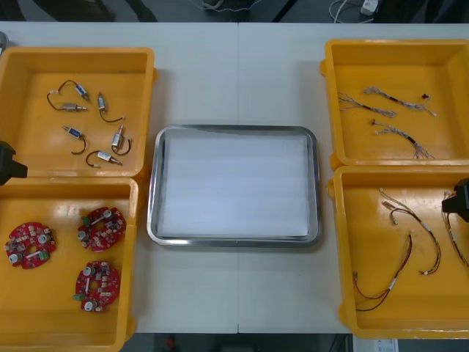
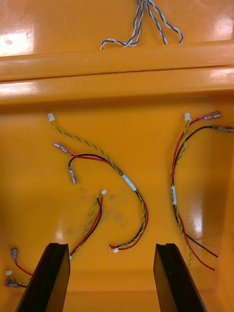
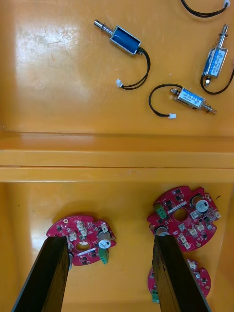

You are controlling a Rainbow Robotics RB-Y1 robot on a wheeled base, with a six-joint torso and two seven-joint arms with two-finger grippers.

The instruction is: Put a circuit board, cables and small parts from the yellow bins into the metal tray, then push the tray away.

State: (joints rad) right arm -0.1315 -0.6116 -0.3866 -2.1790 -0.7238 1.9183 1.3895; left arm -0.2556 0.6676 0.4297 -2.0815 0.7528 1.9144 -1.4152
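Note:
The metal tray (image 1: 154,183), white inside, lies mid-table and holds nothing. Three round red circuit boards (image 1: 102,228) rest in the near left yellow bin (image 1: 51,315). My left gripper (image 3: 111,240) hangs open above them; one board (image 3: 84,240) lies by one finger and another board (image 3: 184,218) beside the other. In the front view that gripper (image 1: 9,163) sits at the table's left edge. My right gripper (image 2: 111,248) is open over red and yellow cables (image 2: 97,156) in the near right bin (image 1: 352,242), at the right edge (image 1: 458,199) in the front view.
Several small metal parts (image 1: 73,107) with black leads lie in the far left bin (image 1: 139,66), also seen as small metal parts (image 3: 124,40) beyond the bin wall. Twisted blue and white cables (image 1: 388,110) lie in the far right bin (image 1: 440,59); blue and white cables (image 2: 141,24) show past the divider.

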